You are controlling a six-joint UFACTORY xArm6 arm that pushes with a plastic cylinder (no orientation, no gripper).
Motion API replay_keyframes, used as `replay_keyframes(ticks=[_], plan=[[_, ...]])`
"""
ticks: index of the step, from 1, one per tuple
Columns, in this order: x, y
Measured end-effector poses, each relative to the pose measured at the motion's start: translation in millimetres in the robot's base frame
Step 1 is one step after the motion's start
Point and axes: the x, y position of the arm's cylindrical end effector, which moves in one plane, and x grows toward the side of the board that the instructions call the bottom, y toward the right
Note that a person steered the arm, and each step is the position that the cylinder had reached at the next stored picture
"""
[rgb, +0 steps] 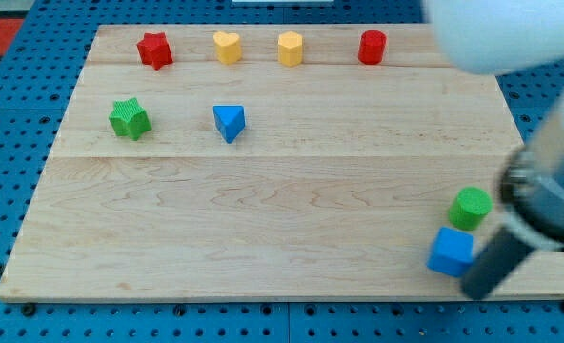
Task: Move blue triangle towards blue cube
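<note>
Overhead, a pale wooden worktop (292,238) shows the blue triangle (229,122) in the upper left of the frame, just right of a green star (129,118) and well apart from the blue cube (451,252) at the lower right, which touches a green cylinder (471,207). Along the top edge sit a red star (154,50), two yellow blocks (227,47) (291,48) and a red cylinder (372,47). The arm's end effector is a bare dark rod holding nothing, its tip (475,291) just right of the blue cube.
</note>
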Motion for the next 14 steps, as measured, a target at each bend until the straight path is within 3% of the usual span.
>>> replay_keyframes(ticks=[2, 3, 4, 5, 8, 10, 11, 12, 13, 14], plan=[[-66, -4], [-72, -114], [-127, -213], [-198, -235], [-248, -336], [-243, -204], [-279, -222], [-267, -163], [-199, -132], [-172, -126]])
